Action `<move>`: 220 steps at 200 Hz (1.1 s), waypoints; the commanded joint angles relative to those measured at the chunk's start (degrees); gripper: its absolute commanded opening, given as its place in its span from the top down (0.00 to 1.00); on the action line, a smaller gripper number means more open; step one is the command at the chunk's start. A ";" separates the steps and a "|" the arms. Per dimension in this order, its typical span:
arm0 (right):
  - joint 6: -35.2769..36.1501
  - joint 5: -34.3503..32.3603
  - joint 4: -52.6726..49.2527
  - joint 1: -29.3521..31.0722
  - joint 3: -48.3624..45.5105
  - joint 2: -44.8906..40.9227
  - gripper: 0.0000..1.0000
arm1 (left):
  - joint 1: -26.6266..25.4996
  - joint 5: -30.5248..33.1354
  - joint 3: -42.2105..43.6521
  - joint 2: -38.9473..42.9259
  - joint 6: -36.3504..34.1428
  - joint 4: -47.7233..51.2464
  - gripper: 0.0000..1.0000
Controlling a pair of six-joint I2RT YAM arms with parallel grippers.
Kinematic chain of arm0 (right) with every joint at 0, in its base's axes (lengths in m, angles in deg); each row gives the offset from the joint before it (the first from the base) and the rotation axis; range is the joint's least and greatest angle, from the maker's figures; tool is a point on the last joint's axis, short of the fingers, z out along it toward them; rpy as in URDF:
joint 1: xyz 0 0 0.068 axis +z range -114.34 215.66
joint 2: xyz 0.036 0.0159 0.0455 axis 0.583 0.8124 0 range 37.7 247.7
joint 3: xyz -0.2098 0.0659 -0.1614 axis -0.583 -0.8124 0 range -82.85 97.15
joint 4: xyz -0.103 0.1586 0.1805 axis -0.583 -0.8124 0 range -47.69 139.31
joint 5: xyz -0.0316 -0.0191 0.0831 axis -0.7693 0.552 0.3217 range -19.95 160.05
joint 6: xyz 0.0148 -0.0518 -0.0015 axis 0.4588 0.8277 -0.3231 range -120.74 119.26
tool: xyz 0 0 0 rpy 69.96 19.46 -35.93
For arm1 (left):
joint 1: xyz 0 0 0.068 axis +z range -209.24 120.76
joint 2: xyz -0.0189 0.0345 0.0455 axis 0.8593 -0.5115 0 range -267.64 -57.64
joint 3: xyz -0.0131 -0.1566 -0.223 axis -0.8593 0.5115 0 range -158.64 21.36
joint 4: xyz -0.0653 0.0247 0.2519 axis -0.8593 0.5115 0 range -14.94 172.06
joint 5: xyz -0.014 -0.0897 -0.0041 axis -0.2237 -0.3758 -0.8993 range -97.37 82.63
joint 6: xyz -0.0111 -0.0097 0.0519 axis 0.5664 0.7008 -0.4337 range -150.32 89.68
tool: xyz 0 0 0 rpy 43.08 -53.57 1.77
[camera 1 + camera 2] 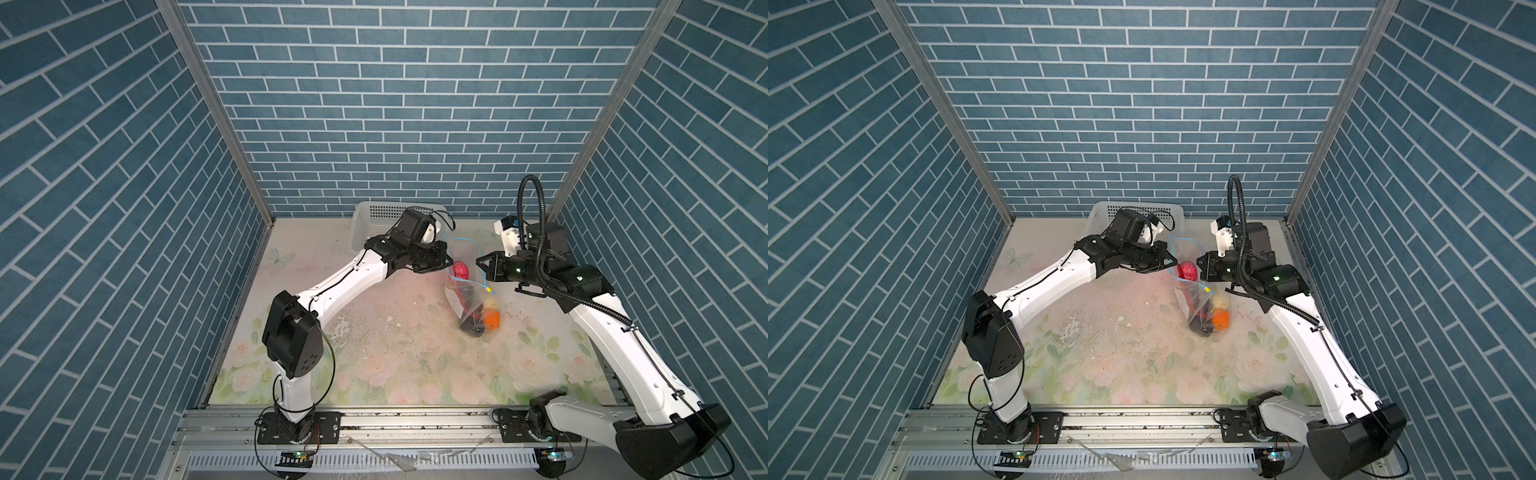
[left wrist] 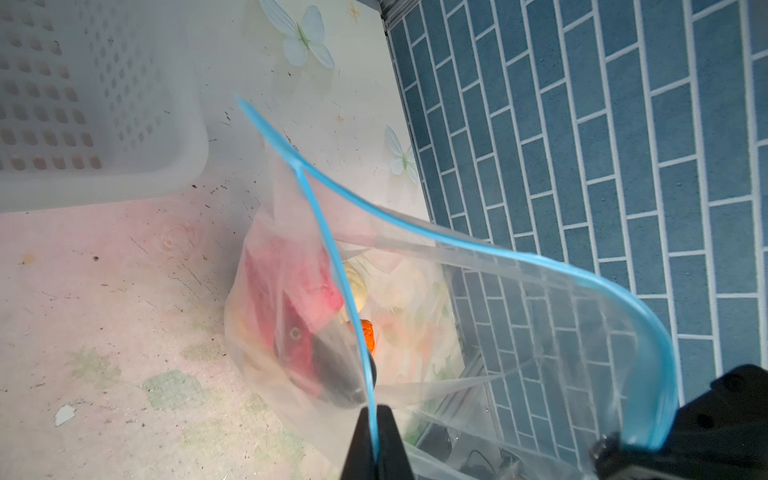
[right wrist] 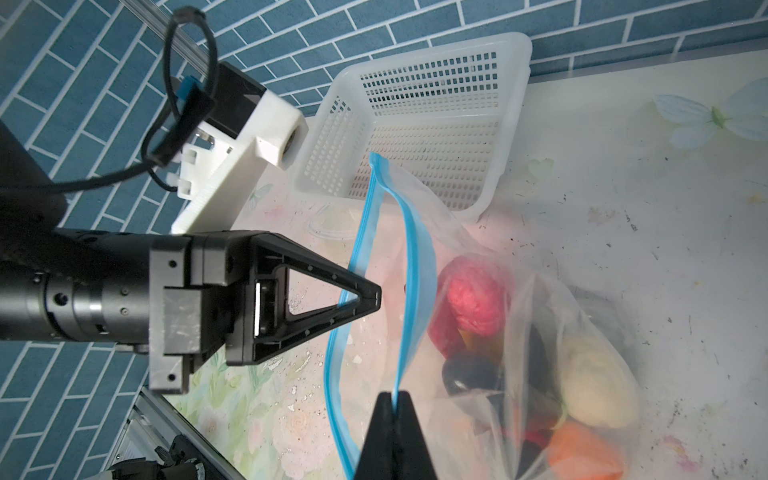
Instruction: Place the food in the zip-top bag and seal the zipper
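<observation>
The left gripper (image 3: 376, 297) is clamped on one lip of the zipper (image 3: 422, 257); the right gripper (image 3: 392, 401) is clamped on the opposite lip; the zip-top bag (image 3: 540, 299) is held open between them, the food (image 3: 473, 299) seen inside.

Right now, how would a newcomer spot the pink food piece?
From the white basket by the back wall, look right: the clear zip-top bag is held up by its blue zipper. The pink bumpy ball is the topmost piece inside, above the black lump, cream piece and orange piece.
</observation>
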 commanded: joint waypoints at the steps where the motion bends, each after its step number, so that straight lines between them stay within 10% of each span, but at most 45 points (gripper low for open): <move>1: 2.37 1.24 -1.32 -0.20 5.10 0.88 1.00 | -0.25 0.40 -2.43 3.83 0.51 2.68 1.00; 220: 0.79 11.63 -0.64 10.18 24.65 19.15 1.00 | -1.57 16.07 4.90 23.07 2.31 19.79 1.00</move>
